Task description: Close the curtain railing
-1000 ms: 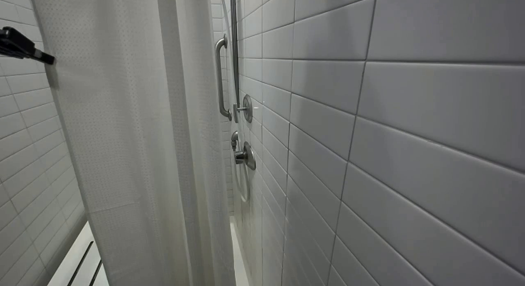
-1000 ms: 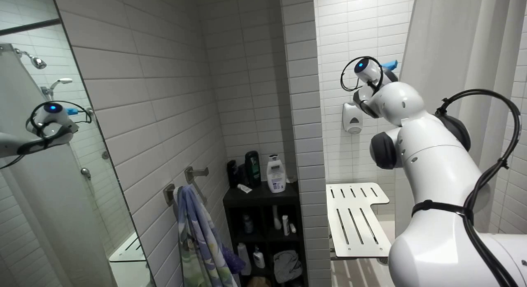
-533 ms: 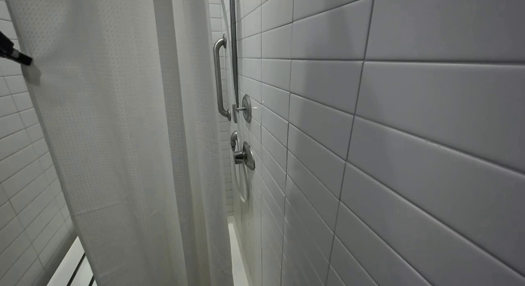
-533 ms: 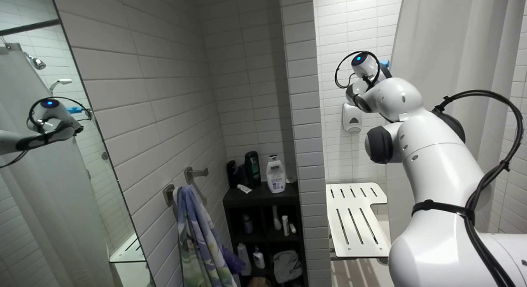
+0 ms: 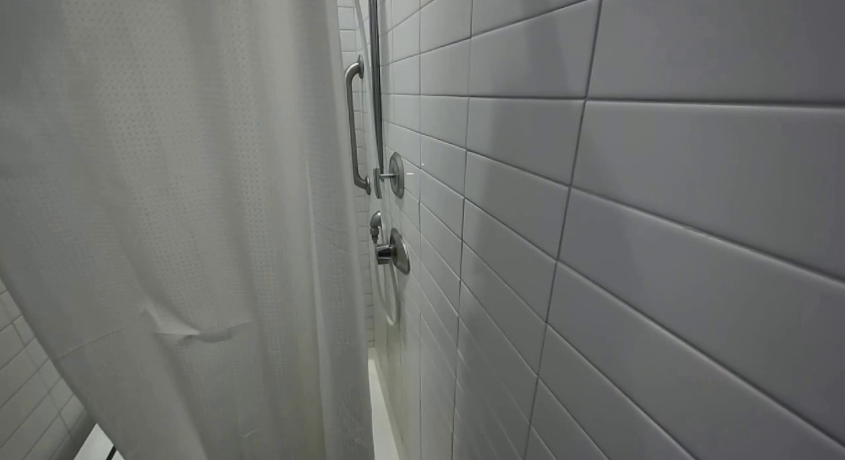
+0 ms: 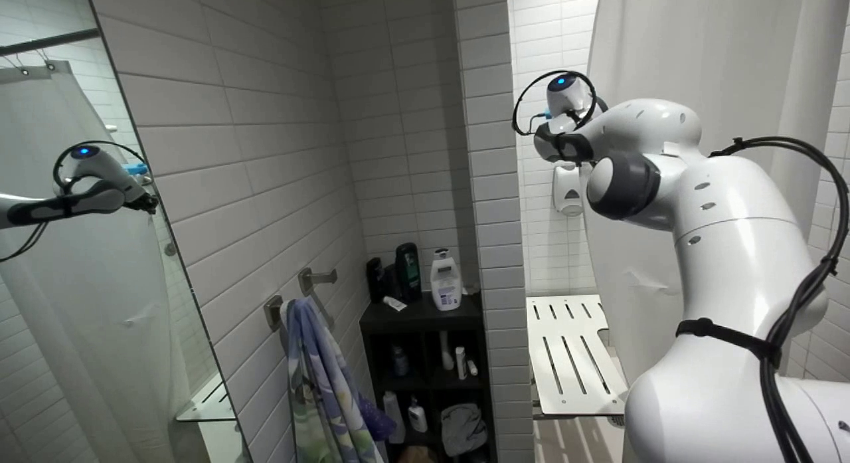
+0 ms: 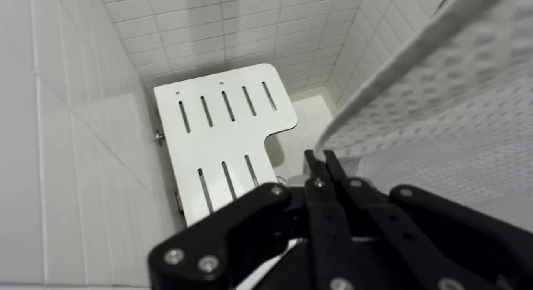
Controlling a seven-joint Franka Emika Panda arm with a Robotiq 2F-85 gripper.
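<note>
The curtain, a white-grey shower curtain with long vertical folds, hangs in both exterior views (image 5: 198, 183) (image 6: 697, 58). In the wrist view the curtain (image 7: 441, 86) fills the right side, its hemmed edge running down to the fingertips. My gripper (image 7: 320, 155) is shut on that edge, with the fabric pinched between the black fingertips. The curtain is pulled out at a slant, and a small crease shows low on it. The gripper is out of frame in an exterior view and hidden behind the arm (image 6: 730, 210) otherwise, save for its mirror reflection.
A white slatted bench (image 7: 216, 123) stands below the gripper; it also shows in an exterior view (image 6: 571, 357). A tiled pillar (image 6: 491, 184), soap dispenser (image 6: 568, 192), black shelf (image 6: 425, 323) with bottles and a towel (image 6: 325, 383) are nearby. A grab bar (image 5: 352, 123) and shower valve (image 5: 400, 251) are on the wall.
The arm has moved left in an exterior view, drawing the curtain's edge with it. The curtain covers more of the bench and back wall. The gripper has left the frame of an exterior view.
</note>
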